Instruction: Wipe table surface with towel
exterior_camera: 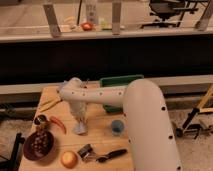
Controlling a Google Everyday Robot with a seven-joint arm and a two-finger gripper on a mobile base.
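Observation:
The table surface (102, 137) is a light tan wooden top in the lower middle of the camera view. The towel (79, 125) is a small pale grey-blue cloth, bunched into a cone, with its wide end resting on the wood left of centre. My white arm reaches in from the lower right and bends down at the left. Its gripper (77, 111) points straight down and is shut on the top of the towel.
A dark green bin (119, 81) stands at the table's back. A small blue cup (117, 127) sits right of the towel. A red chili (58, 123), a dark bowl of grapes (39, 145), an orange fruit (68, 159) and a black-handled tool (104, 154) lie left and front.

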